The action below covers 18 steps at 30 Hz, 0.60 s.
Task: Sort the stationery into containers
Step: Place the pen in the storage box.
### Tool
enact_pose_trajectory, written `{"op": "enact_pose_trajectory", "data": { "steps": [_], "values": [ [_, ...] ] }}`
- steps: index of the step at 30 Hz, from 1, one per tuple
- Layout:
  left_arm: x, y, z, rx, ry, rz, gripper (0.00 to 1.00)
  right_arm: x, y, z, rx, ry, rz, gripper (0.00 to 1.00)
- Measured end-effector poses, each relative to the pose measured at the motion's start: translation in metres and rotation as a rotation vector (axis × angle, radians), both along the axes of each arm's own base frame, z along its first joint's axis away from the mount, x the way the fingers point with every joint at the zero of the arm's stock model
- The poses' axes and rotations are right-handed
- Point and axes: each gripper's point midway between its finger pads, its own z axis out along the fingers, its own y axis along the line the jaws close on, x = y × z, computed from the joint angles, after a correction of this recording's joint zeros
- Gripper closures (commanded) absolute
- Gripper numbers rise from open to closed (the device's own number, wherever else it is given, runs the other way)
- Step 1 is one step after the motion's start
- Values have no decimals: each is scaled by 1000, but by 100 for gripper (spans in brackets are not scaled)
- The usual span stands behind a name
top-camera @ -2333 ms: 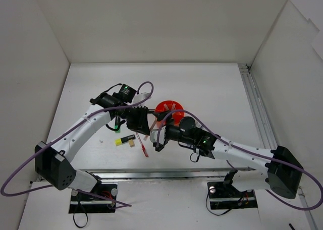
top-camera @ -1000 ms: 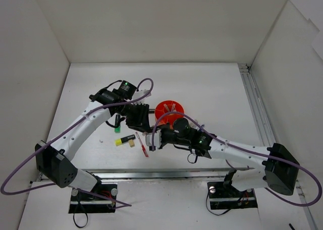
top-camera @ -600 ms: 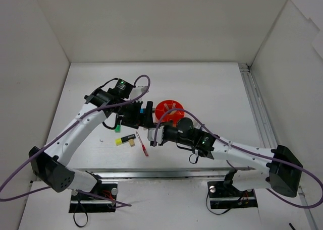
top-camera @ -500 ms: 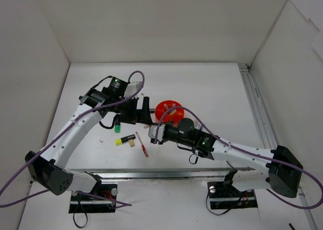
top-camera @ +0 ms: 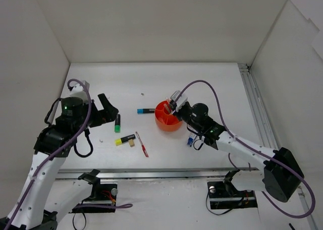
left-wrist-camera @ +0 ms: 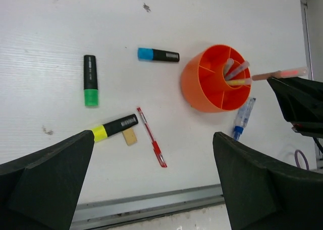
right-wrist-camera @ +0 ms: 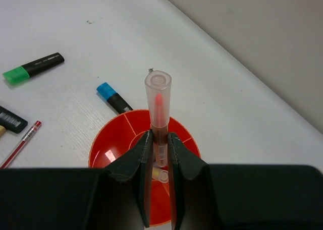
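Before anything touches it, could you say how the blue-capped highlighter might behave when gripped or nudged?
The blue-capped highlighter looks like a short, stiff plastic barrel, so it should probably hold its shape in a grip. Lying flat on the smooth white table, it may slide or roll when nudged, perhaps against the nearby orange tub.

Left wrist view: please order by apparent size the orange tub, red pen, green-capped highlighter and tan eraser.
Largest: orange tub
Unranked: red pen is longer, green-capped highlighter thicker
Smallest: tan eraser
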Motion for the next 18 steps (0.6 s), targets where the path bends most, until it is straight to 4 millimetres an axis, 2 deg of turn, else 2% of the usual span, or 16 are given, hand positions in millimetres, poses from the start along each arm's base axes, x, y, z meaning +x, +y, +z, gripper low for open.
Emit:
{"op": "enact_pose_trajectory", "data": {
  "steps": [5, 13, 18],
  "values": [
    [-2, 18, -10, 12, -26, 88, 0, 10, -2, -2, 53, 51, -28, 100],
    [11, 20, -40, 61, 54, 116, 0, 24, 1, -27, 76, 140, -38, 100],
    [13, 19, -43, 66, 65, 116, 0, 31, 5, -41, 77, 157, -31, 100]
  ]
}}
